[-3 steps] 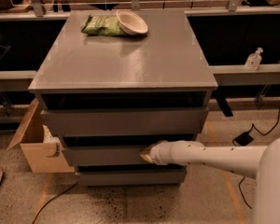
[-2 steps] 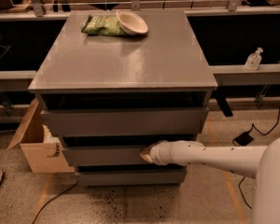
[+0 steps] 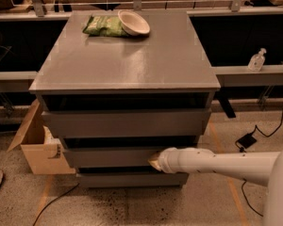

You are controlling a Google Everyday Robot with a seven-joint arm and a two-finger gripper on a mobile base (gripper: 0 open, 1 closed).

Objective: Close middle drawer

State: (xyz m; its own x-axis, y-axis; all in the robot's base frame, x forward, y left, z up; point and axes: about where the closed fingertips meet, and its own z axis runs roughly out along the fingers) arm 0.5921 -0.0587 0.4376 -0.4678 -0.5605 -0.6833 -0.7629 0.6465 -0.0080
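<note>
The grey cabinet (image 3: 127, 62) has three handle-less drawer fronts. The middle drawer (image 3: 108, 157) is the second grey front, with a dark gap above it. My white arm reaches in from the right, and the gripper (image 3: 154, 161) is in front of the right part of the middle drawer's front. The uppermost drawer front (image 3: 127, 122) sits above it and the lowest drawer front (image 3: 132, 178) below it.
A white bowl (image 3: 133, 22) and a green bag (image 3: 105, 26) lie on the cabinet top. An open cardboard box (image 3: 37, 145) stands at the cabinet's left. A black cable and adapter (image 3: 246, 141) lie on the floor at right. A bottle (image 3: 257, 60) stands on a ledge.
</note>
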